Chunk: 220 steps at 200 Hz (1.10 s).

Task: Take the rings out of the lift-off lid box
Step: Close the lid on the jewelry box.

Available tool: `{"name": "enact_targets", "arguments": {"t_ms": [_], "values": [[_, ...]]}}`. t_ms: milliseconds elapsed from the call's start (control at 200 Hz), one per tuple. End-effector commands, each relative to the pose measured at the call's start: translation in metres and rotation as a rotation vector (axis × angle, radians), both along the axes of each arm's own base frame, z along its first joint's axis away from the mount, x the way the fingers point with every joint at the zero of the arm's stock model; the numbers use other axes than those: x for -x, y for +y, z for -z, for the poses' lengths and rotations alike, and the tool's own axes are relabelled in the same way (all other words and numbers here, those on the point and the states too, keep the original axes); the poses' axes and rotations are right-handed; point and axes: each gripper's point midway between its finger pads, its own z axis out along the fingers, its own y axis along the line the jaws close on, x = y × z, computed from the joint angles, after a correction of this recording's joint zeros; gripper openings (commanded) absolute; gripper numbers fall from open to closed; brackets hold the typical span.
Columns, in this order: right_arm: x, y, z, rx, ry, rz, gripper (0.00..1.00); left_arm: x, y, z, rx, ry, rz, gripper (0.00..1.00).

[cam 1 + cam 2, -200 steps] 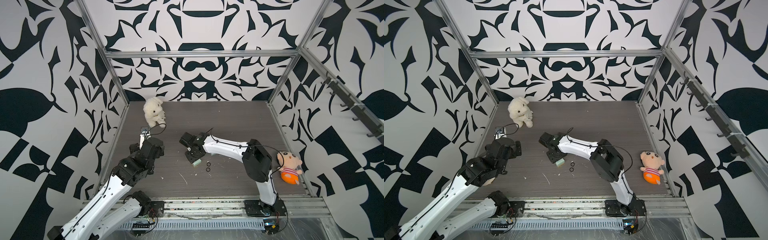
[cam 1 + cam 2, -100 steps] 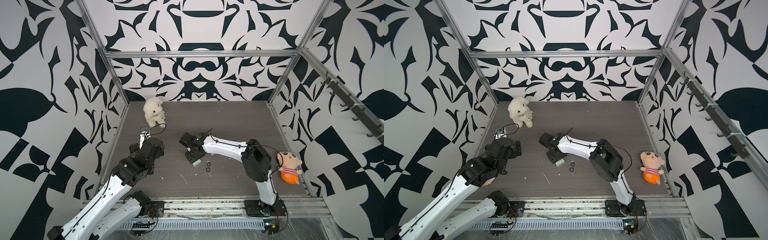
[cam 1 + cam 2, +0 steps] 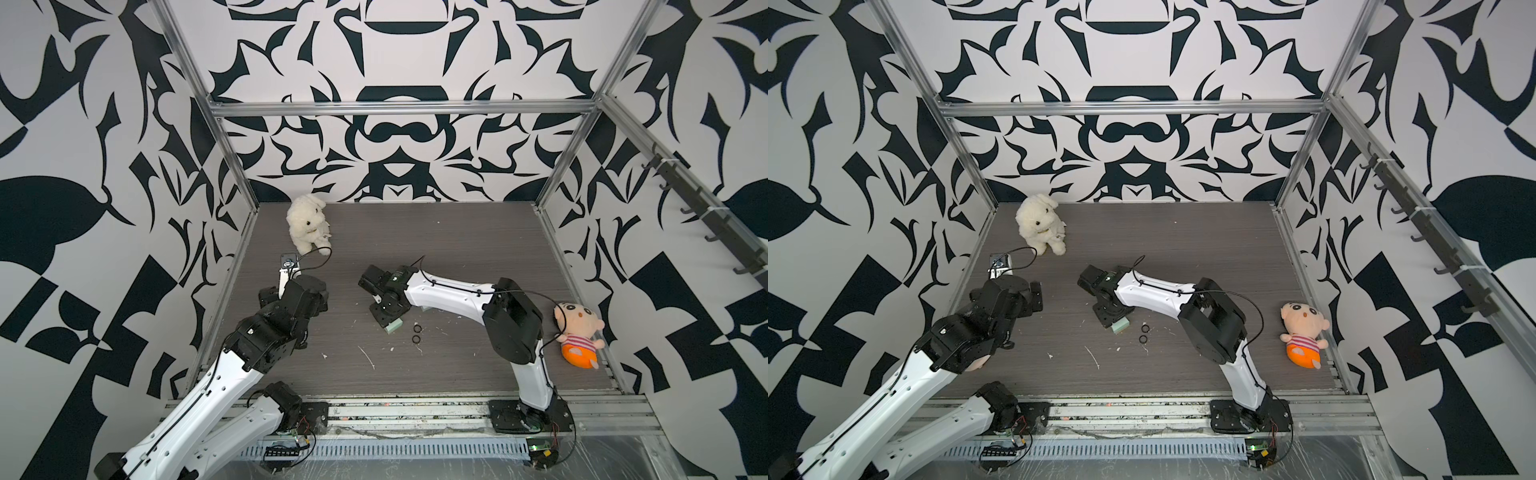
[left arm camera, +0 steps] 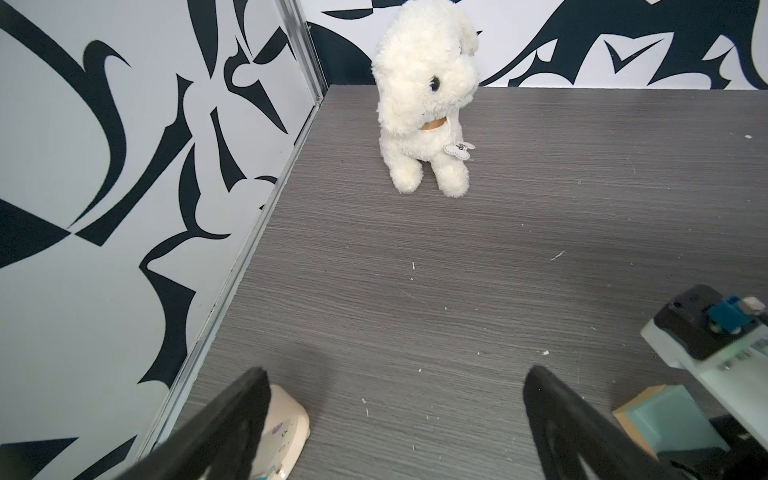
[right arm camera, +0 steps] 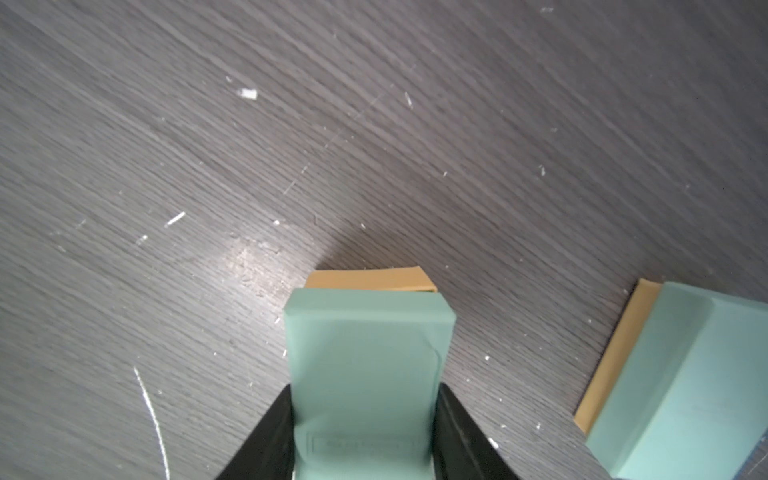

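Two black rings (image 3: 417,328) lie on the surface (image 3: 457,249), probably light, stiff, slippery; pinch across the band. Right fingers (image 5: 266,440) clamp the mint box (image 5: 365,365); left fingers (image 4: 224,424) gape empty.

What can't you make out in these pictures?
Paler ring: not found; both top views show only two black rings.
Inside of the mint box: right wrist view shows only its outer face, clamped in the right end effector.
Cream object: left wrist view, cut off by a finger of the left end effector and the picture's edge.
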Motion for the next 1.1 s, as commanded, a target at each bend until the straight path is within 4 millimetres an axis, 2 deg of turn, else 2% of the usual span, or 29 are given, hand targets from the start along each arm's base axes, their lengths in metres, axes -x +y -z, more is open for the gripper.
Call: {"name": "enact_targets", "arguments": {"t_ms": [0,225,1095], "values": [[0.0012,0.0021,-0.0095,-0.007,-0.008,-0.028,0.53,0.0026,0.0022,0.0098,-0.017,0.019,0.005,1.00],[0.0002,0.0038,-0.0157,-0.020,-0.022,-0.040,0.53,0.0025,0.0021,0.0098,-0.017,0.019,0.005,0.99],[-0.0065,0.0034,-0.0162,-0.005,-0.026,-0.050,0.54,0.0027,0.0026,0.0097,-0.015,0.018,0.005,0.99]]}}
